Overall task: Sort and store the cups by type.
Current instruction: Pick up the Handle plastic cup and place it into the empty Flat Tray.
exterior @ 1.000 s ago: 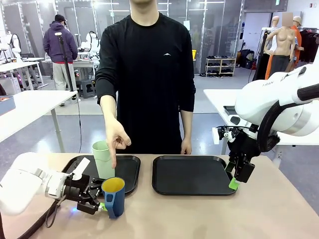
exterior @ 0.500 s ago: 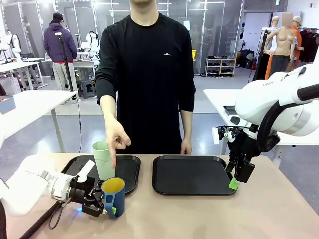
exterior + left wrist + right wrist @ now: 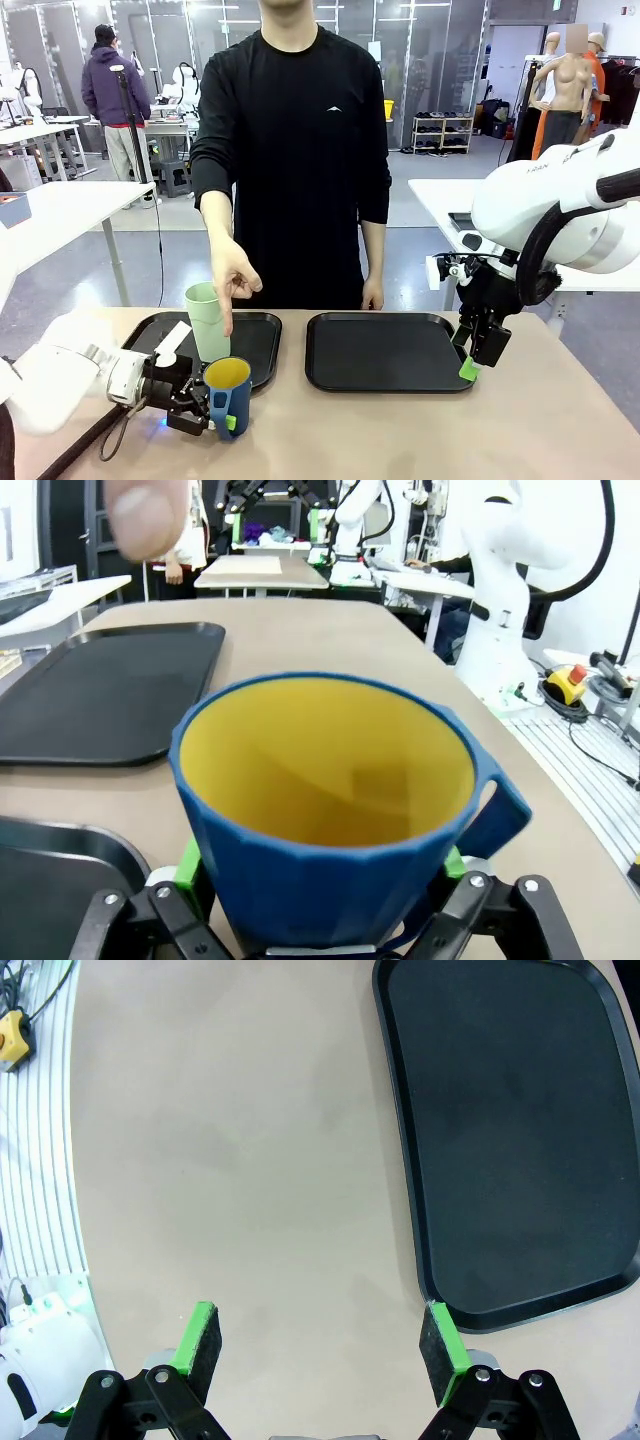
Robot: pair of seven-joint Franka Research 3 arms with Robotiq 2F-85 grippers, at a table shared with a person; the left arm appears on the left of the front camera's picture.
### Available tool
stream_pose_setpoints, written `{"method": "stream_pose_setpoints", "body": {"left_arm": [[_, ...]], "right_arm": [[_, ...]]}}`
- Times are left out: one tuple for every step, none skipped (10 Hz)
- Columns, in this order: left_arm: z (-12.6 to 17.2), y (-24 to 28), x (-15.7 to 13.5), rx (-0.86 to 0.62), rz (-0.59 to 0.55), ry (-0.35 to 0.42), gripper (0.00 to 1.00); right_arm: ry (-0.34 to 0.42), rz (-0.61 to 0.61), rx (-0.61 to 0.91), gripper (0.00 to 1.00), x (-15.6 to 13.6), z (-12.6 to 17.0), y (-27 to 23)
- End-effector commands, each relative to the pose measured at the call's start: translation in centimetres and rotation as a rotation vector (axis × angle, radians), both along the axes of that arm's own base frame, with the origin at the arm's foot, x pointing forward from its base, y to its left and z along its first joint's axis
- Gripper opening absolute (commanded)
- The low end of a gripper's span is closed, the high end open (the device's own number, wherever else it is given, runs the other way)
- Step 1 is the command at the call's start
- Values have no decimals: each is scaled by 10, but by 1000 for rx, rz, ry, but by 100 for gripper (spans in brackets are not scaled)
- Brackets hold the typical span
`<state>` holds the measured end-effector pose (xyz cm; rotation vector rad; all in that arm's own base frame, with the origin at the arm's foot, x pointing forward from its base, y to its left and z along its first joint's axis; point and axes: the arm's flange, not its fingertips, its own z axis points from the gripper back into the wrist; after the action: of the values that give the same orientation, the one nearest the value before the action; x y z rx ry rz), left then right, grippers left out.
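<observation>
The dark blue handled mug (image 3: pixel 229 395) with a yellow inside stands on the table just in front of the left black tray (image 3: pixel 262 348). My left gripper (image 3: pixel 214 420) is low on the table with its green pads closing around both sides of the mug (image 3: pixel 330 810) near its base, handle to the view's right. The pale mint-green tumbler (image 3: pixel 206 320) stands upright on the left tray, and the person's hand (image 3: pixel 235 285) points down beside it. My right gripper (image 3: pixel 468 368) hangs open at the right tray's (image 3: pixel 385 352) near right corner, empty (image 3: pixel 320 1345).
The right tray (image 3: pixel 510 1130) carries nothing. The person stands at the far side behind both trays. Bare tabletop lies in front of the trays and to the right. A second white table stands off to the right.
My left gripper has slid in to the right around the mug and started to close. The mug, tumbler, person's hand and right arm have stayed in place.
</observation>
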<state>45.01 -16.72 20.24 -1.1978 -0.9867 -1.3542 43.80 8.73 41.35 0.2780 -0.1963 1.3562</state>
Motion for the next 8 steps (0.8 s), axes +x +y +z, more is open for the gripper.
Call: {"method": "stream_pose_setpoints", "body": {"left_arm": [[-7, -2, 3, -58, -44, -35, 81], [-7, -3, 3, -51, -49, -33, 68], [-7, -2, 2, -48, -48, -23, 62], [-6, -2, 3, -45, -45, -21, 49], [-2, -5, 1, -15, -29, -32, 45], [3, -6, 0, 3, -23, -41, 45], [10, -5, -2, 8, -17, -43, 45], [4, -4, 5, -24, -22, -4, 45]], "right_arm": [[-9, -7, 3, 100, -2, -1, -1], [-9, -7, 3, 100, -2, -1, -1], [-9, -7, 3, 100, -2, -1, -1], [-9, -7, 3, 100, -2, -1, -1], [-9, -7, 3, 100, -2, -1, -1], [-9, -7, 3, 100, -2, -1, -1], [-9, -7, 3, 100, -2, -1, -1], [-9, -7, 3, 100, -2, -1, -1]]}}
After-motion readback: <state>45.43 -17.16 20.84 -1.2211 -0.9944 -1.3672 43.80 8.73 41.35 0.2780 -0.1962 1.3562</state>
